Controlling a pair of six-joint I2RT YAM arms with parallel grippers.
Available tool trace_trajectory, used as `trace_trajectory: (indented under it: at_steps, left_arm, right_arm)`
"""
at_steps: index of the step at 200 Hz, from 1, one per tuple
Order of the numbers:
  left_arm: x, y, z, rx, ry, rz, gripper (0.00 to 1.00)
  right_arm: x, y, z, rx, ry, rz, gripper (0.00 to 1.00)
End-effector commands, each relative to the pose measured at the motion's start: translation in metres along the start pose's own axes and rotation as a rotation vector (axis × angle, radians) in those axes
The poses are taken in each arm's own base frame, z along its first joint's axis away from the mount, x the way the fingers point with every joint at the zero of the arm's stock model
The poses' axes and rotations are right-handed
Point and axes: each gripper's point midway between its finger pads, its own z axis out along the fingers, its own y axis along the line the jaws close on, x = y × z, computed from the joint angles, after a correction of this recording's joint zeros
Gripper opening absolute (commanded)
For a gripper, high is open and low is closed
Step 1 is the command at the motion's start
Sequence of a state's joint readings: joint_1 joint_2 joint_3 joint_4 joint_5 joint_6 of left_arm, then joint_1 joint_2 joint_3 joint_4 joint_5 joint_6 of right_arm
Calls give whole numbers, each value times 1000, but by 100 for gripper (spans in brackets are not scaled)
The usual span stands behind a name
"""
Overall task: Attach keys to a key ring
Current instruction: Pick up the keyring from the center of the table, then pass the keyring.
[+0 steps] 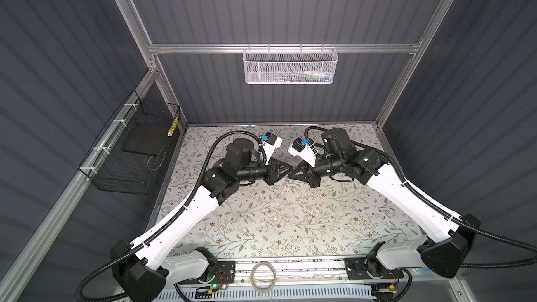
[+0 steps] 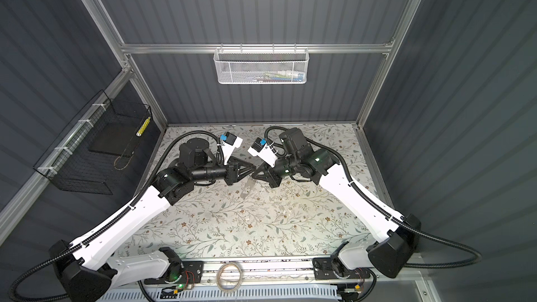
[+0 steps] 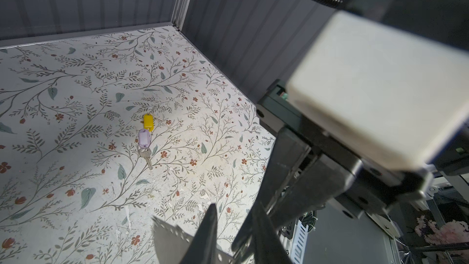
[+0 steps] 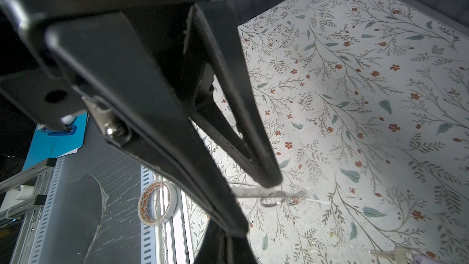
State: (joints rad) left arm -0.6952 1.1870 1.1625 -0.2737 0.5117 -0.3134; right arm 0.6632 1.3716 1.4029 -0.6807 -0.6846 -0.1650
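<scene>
The keys (image 3: 146, 138), one yellow-headed and one lilac-headed, lie end to end on the floral table (image 3: 63, 77), left of centre in the left wrist frame and apart from both grippers. A thin, blurred key ring (image 4: 272, 200) shows low in the middle of the right wrist frame, at the end of a pale strip (image 4: 245, 192). It sits just under the left gripper's fingers; the right gripper (image 1: 292, 172) is closed, on what I cannot tell. In both top views that tip meets the left gripper (image 1: 283, 168) mid-frame, its fingers narrowly apart.
</scene>
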Motion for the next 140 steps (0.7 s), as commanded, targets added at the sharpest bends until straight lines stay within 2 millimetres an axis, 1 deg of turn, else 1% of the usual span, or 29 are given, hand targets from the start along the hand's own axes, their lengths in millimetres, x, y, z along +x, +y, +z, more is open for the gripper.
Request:
trace_trajectory:
  at_steps: [1,76,102,140]
  left_arm:
    - [-3,-16,-6,62,-22,39,24]
    - [-1,-19,-7,79,-22,49,20]
    - [0,-19,-9,76,-24,53,20]
    - [3,-19,-9,75,-17,50,23]
  right_arm:
    - [-16,13,-9,-51,-52,-33,0]
    - [-22,12,-15,-70,-78,-18,0]
    - [-22,13,-16,-79,-82,-15,0]
    - [-23,13,-18,-80,-89,-12,0]
